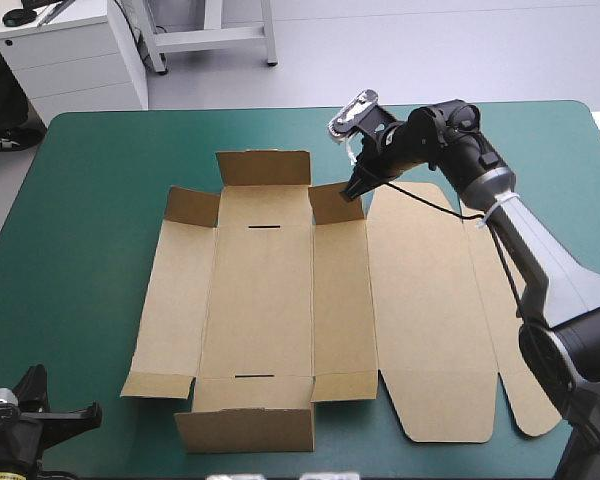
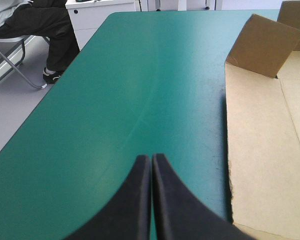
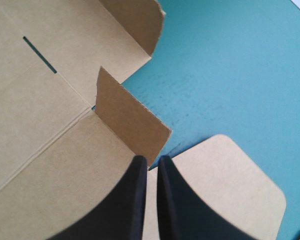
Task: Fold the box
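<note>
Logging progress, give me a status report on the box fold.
Left tool shut, idle over teal-green table cover. Right tool pinching a raised far flap of the flat brown cardboard box. Nothing in the way.

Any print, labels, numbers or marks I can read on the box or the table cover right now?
None: no text shows in any view.
The box is plain brown board, unprinted on every panel and flap that shows.
The teal-green cover carries no label or sign.
</note>
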You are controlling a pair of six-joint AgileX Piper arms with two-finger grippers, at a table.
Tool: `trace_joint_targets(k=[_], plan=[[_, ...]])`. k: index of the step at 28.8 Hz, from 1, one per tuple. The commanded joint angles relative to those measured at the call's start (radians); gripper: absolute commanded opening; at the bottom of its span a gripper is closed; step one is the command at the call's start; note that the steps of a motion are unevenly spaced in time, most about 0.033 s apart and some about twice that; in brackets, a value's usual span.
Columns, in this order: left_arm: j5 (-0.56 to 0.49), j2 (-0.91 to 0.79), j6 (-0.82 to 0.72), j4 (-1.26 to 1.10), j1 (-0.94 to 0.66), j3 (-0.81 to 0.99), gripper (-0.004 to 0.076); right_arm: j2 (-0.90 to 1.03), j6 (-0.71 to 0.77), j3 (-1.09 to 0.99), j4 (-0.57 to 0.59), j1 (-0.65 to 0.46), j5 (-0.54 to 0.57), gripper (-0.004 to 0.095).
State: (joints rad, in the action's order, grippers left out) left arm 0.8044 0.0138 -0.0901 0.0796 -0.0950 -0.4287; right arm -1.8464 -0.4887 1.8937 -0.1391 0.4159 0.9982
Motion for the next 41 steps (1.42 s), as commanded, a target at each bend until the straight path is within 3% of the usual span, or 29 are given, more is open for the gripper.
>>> trace_joint_targets(k=[1, 7, 9, 11, 18, 22, 27, 31, 38, 41], plan=[[-0.076, 0.016, -0.003, 0.003, 0.002, -0.022, 0.0, 0.077, 0.245, 0.027, 0.041, -0.005, -0.018, 0.0], [-0.076, 0.016, -0.003, 0.003, 0.002, -0.022, 0.03, 0.122, 0.32, 0.023, 0.079, -0.012, 0.129, 0.0], [-0.076, 0.016, -0.003, 0.003, 0.002, -0.022, 0.0414, 0.149, 0.357, 0.023, 0.101, -0.012, 0.134, 0.0], [-0.076, 0.016, -0.003, 0.003, 0.002, -0.022, 0.0472, 0.184, 0.385, 0.023, 0.119, -0.012, 0.132, -0.0001], [-0.076, 0.016, -0.003, 0.001, 0.002, -0.022, 0.0461, 0.298, 0.414, 0.02, 0.119, -0.012, 0.19, -0.0001], [-0.074, 0.016, -0.003, 0.001, 0.002, -0.022, 0.0461, 0.392, 0.436, -0.091, 0.115, -0.012, 0.176, -0.0001], [-0.074, 0.016, -0.003, 0.001, 0.002, -0.024, 0.0462, 0.594, 0.47, -0.39, 0.115, -0.012, 0.024, -0.0001], [-0.013, 0.044, 0.013, -0.009, 0.002, -0.061, 0.0461, 0.783, 0.509, -0.629, 0.115, -0.012, -0.094, -0.0001], [-0.005, 0.246, 0.151, -0.123, 0.002, -0.218, 0.0462, 1.093, 0.511, -0.929, 0.119, -0.012, -0.206, -0.0001], [-0.006, 0.351, 0.311, -0.259, 0.002, -0.302, 0.0462, 1.222, 0.511, -1.049, 0.119, -0.012, -0.233, -0.0001]])
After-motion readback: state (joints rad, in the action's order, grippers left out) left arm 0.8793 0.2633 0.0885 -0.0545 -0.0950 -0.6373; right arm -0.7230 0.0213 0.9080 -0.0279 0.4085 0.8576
